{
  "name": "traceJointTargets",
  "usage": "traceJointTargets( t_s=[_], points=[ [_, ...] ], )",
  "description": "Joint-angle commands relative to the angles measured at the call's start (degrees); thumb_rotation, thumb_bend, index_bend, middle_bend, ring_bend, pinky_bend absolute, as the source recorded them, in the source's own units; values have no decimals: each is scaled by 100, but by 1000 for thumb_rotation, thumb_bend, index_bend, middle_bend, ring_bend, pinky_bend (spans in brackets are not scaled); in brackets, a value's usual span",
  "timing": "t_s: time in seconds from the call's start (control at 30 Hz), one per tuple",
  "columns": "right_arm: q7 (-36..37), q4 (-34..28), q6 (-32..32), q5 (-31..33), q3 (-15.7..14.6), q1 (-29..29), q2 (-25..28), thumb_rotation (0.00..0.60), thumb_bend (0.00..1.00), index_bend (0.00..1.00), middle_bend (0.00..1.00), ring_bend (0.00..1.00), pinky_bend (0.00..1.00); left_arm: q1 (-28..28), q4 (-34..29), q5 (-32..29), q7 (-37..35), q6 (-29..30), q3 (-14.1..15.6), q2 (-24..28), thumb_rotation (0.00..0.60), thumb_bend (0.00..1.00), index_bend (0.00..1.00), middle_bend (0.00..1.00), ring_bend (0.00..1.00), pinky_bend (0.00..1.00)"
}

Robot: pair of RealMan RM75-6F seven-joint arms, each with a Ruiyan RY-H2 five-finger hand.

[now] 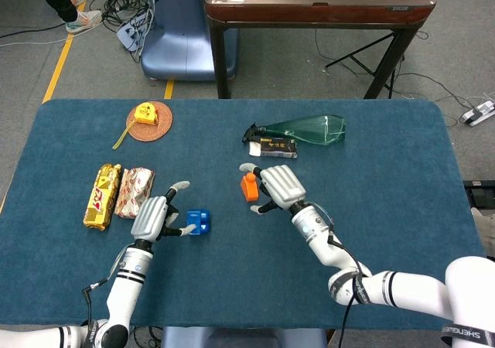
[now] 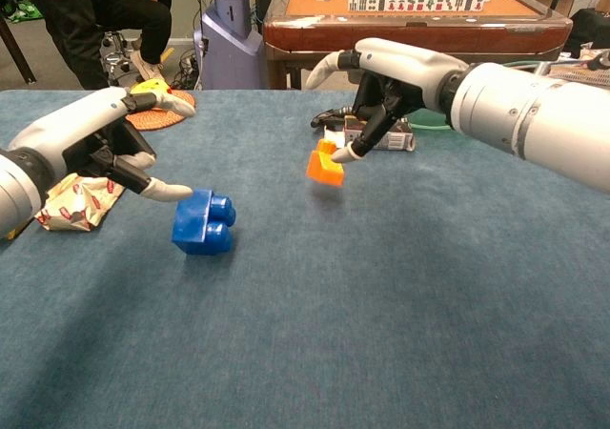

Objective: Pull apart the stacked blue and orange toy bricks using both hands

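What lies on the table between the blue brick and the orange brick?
Nothing: between the blue brick and the orange brick there is only bare blue table cloth. The head view shows it best; the chest view agrees.

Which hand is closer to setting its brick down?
Left, probably. The blue brick at the left hand already sits on or just above the blue tabletop. The right hand has let go of the orange brick clear of the cloth.
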Motion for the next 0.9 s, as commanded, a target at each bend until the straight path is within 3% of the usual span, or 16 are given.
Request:
traceJointTargets(
  t_s=[0.03, 0.13, 0.27, 0.4, 0.5, 0.6, 0.67, 0.73, 0.83, 0.9],
  points=[
    [-11, -126, 90, -91, -22, -92, 115, 600, 0, 155, 978, 1000, 1000, 75, -24, 88, 102, 154, 9, 24, 600, 0, 201, 1000, 1000, 1000],
    [-113, -317, 250, -233, -102, -226, 302, 600, 0, 155, 945, 1000, 1000, 180, -63, 275, 163, 279, 108, 180, 600, 0, 201, 1000, 979, 1000],
    [-386, -615, 569, -451, -258, -462, 642, 600, 0, 169, 864, 999, 1000, 372, -162, 544, 233, 444, 289, 544, 600, 0, 201, 994, 865, 1000],
    [-732, -950, 922, -653, -456, -759, 1070, 600, 0, 278, 729, 912, 999, 645, -228, 926, 231, 736, 500, 993, 600, 0, 222, 868, 761, 968],
    [-855, -1186, 1104, -779, -616, -992, 1401, 600, 0, 306, 622, 779, 949, 862, -167, 1260, 220, 1001, 668, 1294, 600, 0, 230, 719, 656, 856],
    [-745, -1310, 1352, -1040, -771, -1269, 1677, 600, 0, 336, 556, 667, 826, 1005, -271, 1295, 421, 895, 900, 1758, 600, 0, 153, 461, 472, 667],
    [-613, -1330, 1526, -1226, -886, -1477, 1841, 600, 0, 352, 525, 598, 715, 1051, -415, 1253, 445, 717, 1008, 2109, 600, 0, 94, 256, 304, 441],
    [-497, -1355, 1673, -1364, -999, -1671, 1999, 600, 0, 357, 496, 546, 641, 1127, -465, 1271, 449, 685, 1087, 2397, 600, 0, 87, 144, 180, 272],
    [-261, -1356, 1993, -1556, -1145, -2021, 2164, 600, 0, 361, 475, 491, 500, 1271, -480, 1374, 416, 815, 1135, 2641, 600, 0, 125, 87, 102, 170],
    [-83, -1297, 2199, -1691, -1249, -2260, 2250, 600, 0, 364, 475, 473, 433, 1372, -474, 1440, 325, 878, 1172, 2775, 600, 0, 137, 86, 99, 166]
  ],
)
